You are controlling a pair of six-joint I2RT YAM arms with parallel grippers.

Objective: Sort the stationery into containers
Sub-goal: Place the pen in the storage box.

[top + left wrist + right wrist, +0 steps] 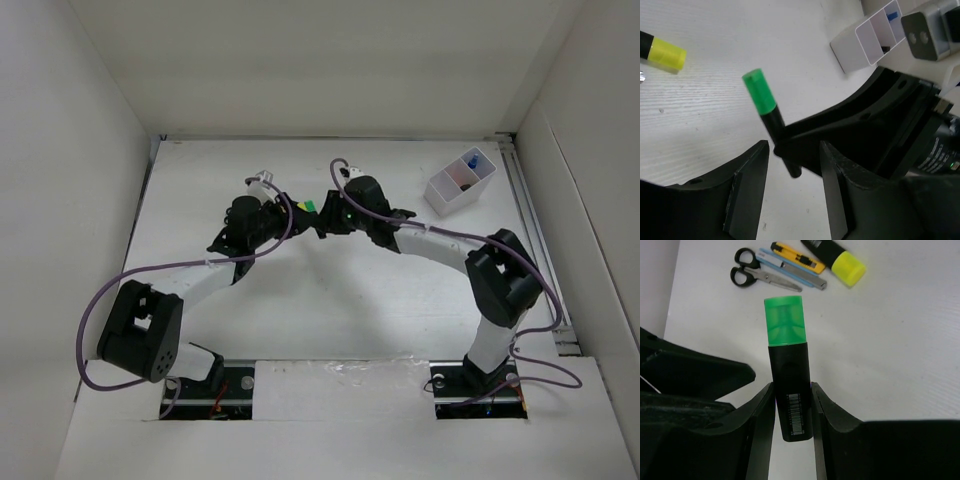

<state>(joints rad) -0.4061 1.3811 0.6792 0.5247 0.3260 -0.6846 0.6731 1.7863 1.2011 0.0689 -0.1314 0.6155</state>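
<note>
**Green highlighter** (787,385): short black barrel, barcode label, translucent green cap.
- Location: at mid-table, well apart from the white box (445,203), on its left-arm side. It seems to hang clear of the table (900,340).
- Hold: the right gripper (790,392) is clamped across the labelled barrel, cap pointing outward. The left gripper (794,150) has its fingers standing apart on either side of the bare tail end. No contact shows in its wrist view.
- Handling (judged): light, rigid and not fragile. The smooth plastic could twist or slip in a light pinch. The flat barrel sides are the best place to take hold. The cap is wider, and pulling on it may loosen it.

**White box**: thin-walled and divided, standing by the table's far right edge. A blue item sits in the far compartment and something dark in another; neither can be told apart further. It is probably light enough to shift or tip if bumped.

**Loose items**, all farther from the white box than the held highlighter:
- yellow highlighter (840,260)
- scissors (757,275)
- yellow box cutter (795,256)
- slim pale-blue piece (790,272), kind unclear

**Obstructions**: the two grippers crowd each other nose to nose. The right arm (440,245) lies across the way toward the white box.
</note>
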